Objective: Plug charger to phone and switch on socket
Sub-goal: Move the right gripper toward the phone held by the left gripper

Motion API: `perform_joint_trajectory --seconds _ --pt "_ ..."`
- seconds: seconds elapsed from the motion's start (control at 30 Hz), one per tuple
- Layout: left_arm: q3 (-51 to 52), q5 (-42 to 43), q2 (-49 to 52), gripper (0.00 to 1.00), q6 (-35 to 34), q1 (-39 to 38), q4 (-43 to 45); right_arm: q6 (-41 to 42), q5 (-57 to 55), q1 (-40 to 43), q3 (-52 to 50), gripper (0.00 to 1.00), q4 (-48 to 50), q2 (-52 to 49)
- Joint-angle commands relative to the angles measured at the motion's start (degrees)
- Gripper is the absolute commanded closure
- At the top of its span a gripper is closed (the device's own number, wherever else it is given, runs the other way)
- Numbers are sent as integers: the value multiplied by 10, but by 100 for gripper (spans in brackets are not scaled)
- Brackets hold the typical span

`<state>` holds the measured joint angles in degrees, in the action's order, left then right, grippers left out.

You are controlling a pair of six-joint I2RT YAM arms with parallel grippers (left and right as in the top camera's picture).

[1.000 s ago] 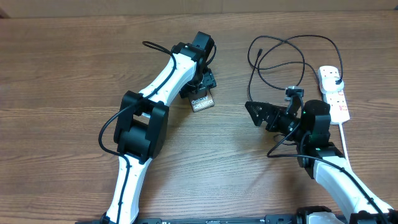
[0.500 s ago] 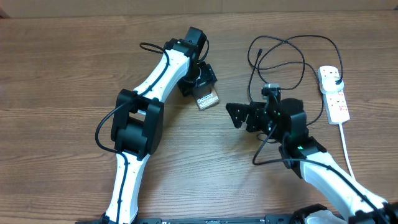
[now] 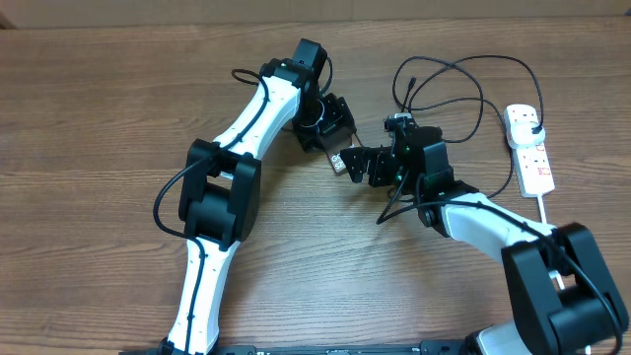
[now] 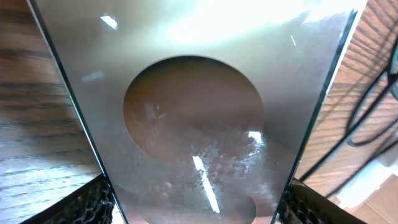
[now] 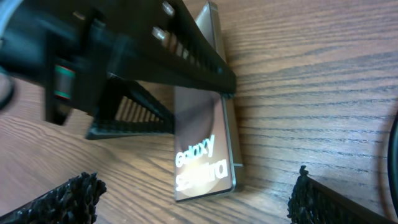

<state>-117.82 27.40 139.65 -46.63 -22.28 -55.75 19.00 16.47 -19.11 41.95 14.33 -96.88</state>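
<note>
Left gripper: the left gripper [image 3: 335, 133] is clamping a flat, dark grey-brown rectangular phone [image 4: 199, 124] across its width. Its black fingers [image 4: 93, 199] are pressing on the two long edges, so the jaws are standing fairly wide.
Phone position: the phone is sitting tilted at the middle of the brown wooden table [image 3: 99, 118], its end with the white lettering pointing away from the left gripper. Whether that end is touching the wood cannot be told.
Right gripper: the right gripper [image 3: 357, 163] is standing spread to its widest and is holding nothing. It is hovering just beside the lettered end, facing it.
Charger: the long, thin black charger cable [image 3: 482, 99] is lying in loops on the table, between the phone and the socket and apart from both grippers.
Socket: the narrow white socket strip [image 3: 532, 158] with red switches is lying near the right edge, carrying a black plug. Its thick white cord [image 3: 545, 212] is trailing toward the near side.
</note>
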Motion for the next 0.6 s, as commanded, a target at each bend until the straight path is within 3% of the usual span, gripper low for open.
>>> perform_joint_trajectory --seconds 0.0,0.1,0.23,0.33,0.5,0.57 --pt "-19 40 4 40 -10 9 3 -15 -9 4 14 0 18 -29" --pt "-19 57 4 40 -12 9 7 -16 13 4 21 0 37 -41" --pt "-19 89 4 40 -23 9 15 -15 23 3 47 9 41 -71" --pt "-19 109 4 40 -38 9 24 -13 27 -1 70 23 44 -90" --pt "-19 131 4 40 -49 9 35 -8 24 -3 85 54 42 -109" --pt "-19 132 4 40 -59 9 42 -3 24 -3 85 72 42 -109"
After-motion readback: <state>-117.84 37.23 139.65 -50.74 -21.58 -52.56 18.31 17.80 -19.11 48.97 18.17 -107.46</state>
